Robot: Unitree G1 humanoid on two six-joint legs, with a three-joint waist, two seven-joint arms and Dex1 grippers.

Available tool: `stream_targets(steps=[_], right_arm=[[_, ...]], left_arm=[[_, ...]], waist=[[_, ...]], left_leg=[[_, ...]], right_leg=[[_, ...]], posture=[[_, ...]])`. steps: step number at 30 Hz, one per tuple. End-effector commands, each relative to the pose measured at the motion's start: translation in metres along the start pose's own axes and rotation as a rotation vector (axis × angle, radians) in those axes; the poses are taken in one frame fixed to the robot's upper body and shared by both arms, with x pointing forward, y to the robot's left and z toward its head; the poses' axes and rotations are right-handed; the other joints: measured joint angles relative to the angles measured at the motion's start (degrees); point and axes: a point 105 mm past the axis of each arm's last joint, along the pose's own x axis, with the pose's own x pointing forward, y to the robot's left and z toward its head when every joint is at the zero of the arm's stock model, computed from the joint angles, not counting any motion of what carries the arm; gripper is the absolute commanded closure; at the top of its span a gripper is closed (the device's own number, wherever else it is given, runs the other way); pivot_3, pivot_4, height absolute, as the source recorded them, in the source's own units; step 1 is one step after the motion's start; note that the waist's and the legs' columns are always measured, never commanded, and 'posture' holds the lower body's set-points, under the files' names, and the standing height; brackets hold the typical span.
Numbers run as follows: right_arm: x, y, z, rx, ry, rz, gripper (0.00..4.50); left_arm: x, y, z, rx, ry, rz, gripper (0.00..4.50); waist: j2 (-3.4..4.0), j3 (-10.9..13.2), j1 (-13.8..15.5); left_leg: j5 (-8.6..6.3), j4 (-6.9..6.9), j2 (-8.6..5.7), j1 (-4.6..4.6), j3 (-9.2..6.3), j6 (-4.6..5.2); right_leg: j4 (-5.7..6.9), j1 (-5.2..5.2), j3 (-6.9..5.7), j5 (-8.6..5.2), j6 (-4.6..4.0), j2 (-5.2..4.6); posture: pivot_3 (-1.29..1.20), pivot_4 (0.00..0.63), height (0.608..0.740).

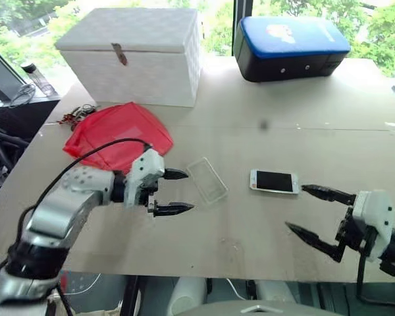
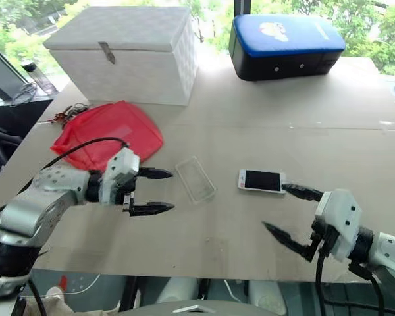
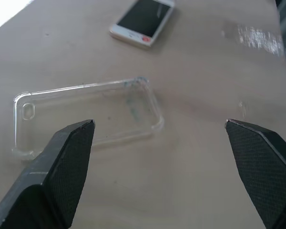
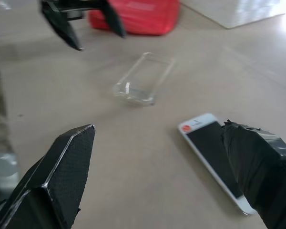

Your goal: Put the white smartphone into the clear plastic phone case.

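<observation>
The white smartphone (image 1: 274, 181) lies flat, screen up, on the tan table, right of centre. The clear plastic phone case (image 1: 207, 180) lies empty, open side up, a short way to its left, apart from it. My left gripper (image 1: 183, 191) hovers open just left of the case, its fingers pointing at it with nothing between them. In the left wrist view the case (image 3: 86, 114) lies just beyond the fingertips and the phone (image 3: 143, 21) farther off. My right gripper (image 1: 296, 207) stands open right of the phone, its upper fingertip (image 1: 313, 190) close to the phone's right end. The right wrist view shows the phone (image 4: 212, 148) beside one finger.
A red mesh bag (image 1: 118, 135) lies behind my left gripper, with a tangle of thin wires beside it. A white box (image 1: 135, 52) and a blue-and-black case (image 1: 289, 46) stand at the back. The table's front edge (image 1: 217, 273) runs just below both grippers.
</observation>
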Motion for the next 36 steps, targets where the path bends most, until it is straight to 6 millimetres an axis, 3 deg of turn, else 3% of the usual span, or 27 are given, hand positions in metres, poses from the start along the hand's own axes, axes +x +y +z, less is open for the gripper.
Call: stream_targets(steps=[1, 6, 8, 13, 17, 21, 25, 29, 34, 36], right_arm=[[0.0, 0.009, 0.009, -0.052, -0.012, 0.023, 0.0], [0.002, 0.009, 0.019, -0.067, -0.049, -0.048, 0.0], [0.002, 0.009, 0.019, -0.064, -0.048, -0.071, 0.0], [0.005, 0.013, 0.015, -0.058, -0.035, -0.096, 0.0], [0.009, 0.007, 0.012, -0.063, -0.023, -0.15, 0.0], [0.013, -0.011, -0.002, -0.01, 0.043, -0.202, 0.0], [0.017, -0.034, -0.001, -0.078, 0.061, -0.258, 0.0], [0.025, -0.053, -0.007, -0.085, 0.104, -0.272, 0.0], [0.035, -0.071, -0.019, -0.009, 0.14, -0.205, 0.0], [0.039, -0.073, -0.024, -0.007, 0.152, -0.154, 0.0]], left_arm=[[0.014, 0.011, -0.004, 0.114, 0.03, -0.088, 0.06], [0.039, 0.029, -0.013, 0.25, 0.079, -0.171, 0.06], [0.046, 0.031, -0.021, 0.269, 0.112, -0.217, 0.43], [0.039, 0.026, -0.033, 0.217, 0.139, -0.279, 2.66], [0.036, 0.023, -0.027, 0.083, 0.077, -0.209, 4.32], [0.049, 0.006, 0.006, -0.006, -0.043, -0.178, 4.42], [0.068, -0.005, 0.028, -0.081, -0.063, -0.165, 4.42], [0.092, -0.008, 0.03, -0.103, -0.038, -0.149, 4.42], [0.108, -0.022, 0.029, -0.119, -0.041, -0.218, 4.42], [0.105, -0.023, 0.032, -0.119, -0.07, -0.232, 4.03]], waist=[[-0.04, 0.03, -0.11], [-0.16, 0.08, -0.59], [-0.18, 0.09, -0.72], [-0.21, 0.09, -0.83], [-0.2, 0.09, -1.48], [-0.19, 0.09, -1.99], [-0.29, 0.14, -1.36], [-0.29, 0.14, -1.37], [-0.31, 0.16, -1.8], [-0.31, 0.17, -1.7]], left_leg=[[0.0, 0.0, 0.0, -0.02, 0.01, 0.0], [-0.01, 0.15, -0.01, -0.07, -0.04, 0.01], [-0.01, 0.16, -0.02, -0.06, -0.03, 0.01], [-0.01, 0.18, -0.02, -0.01, -0.04, 0.01], [-0.01, 0.28, -0.01, 0.03, -0.03, 0.01], [-0.01, 0.41, 0.02, 0.02, -0.04, 0.02], [-0.01, 0.63, 0.01, -0.08, -0.15, 0.02], [-0.01, 0.63, -0.02, -0.04, -0.13, 0.02], [-0.01, 0.63, -0.02, -0.04, -0.05, 0.02], [-0.01, 0.64, -0.02, -0.04, -0.03, 0.02]], right_leg=[[-0.01, -0.01, 0.0, 0.0, 0.0, 0.0], [0.08, -0.01, -0.29, 0.01, 0.01, 0.07], [0.11, -0.01, -0.28, 0.01, 0.01, 0.08], [0.21, -0.02, -0.28, 0.01, 0.01, 0.11], [0.43, -0.02, -0.22, 0.0, 0.02, 0.08], [0.52, -0.02, -0.04, 0.0, 0.02, 0.04], [0.6, -0.02, -0.03, 0.0, 0.02, 0.01], [0.69, -0.01, 0.0, -0.01, 0.02, 0.05], [0.73, -0.05, 0.08, 0.0, 0.02, 0.07], [0.73, -0.05, 0.09, 0.0, 0.02, 0.05]], posture=[[0.0, 0.15, 0.74], [0.0, 0.15, 0.74], [0.0, 0.15, 0.74], [0.0, 0.15, 0.74], [0.0, 0.15, 0.74], [0.0, 0.15, 0.74], [0.0, 0.15, 0.74], [0.0, 0.15, 0.74], [0.0, 0.15, 0.74], [0.0, 0.15, 0.74]])
